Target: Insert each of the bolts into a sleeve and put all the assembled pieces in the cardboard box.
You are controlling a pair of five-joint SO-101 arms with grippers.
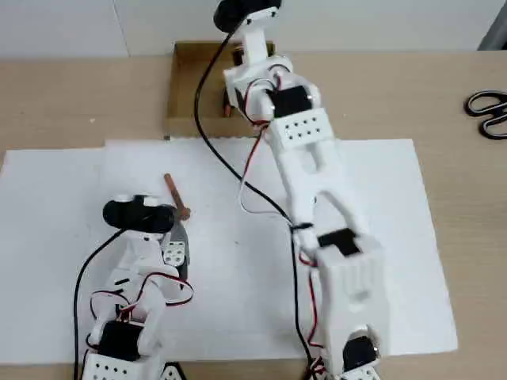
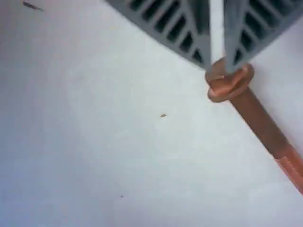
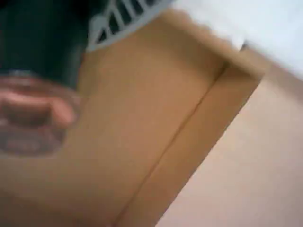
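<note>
Hovering over the cardboard box [image 1: 184, 87], the right end effector [image 1: 231, 95] is showing a blurred copper piece [image 3: 33, 113] right at it, above the box floor; whether it is clasping that piece cannot be told. Away from the box, on the white paper sheet [image 1: 372, 182] lying just beside it, the left end effector [image 2: 218, 61] is meeting the head of a copper bolt [image 2: 255, 123]. Its jaws are standing almost together, with only a thin slit between them. The bolt is lying flat on the paper, shank pointing roughly toward the box. Scissors [image 1: 487, 111] are lying on the bare tabletop [image 1: 79, 95], well apart from the box.
</note>
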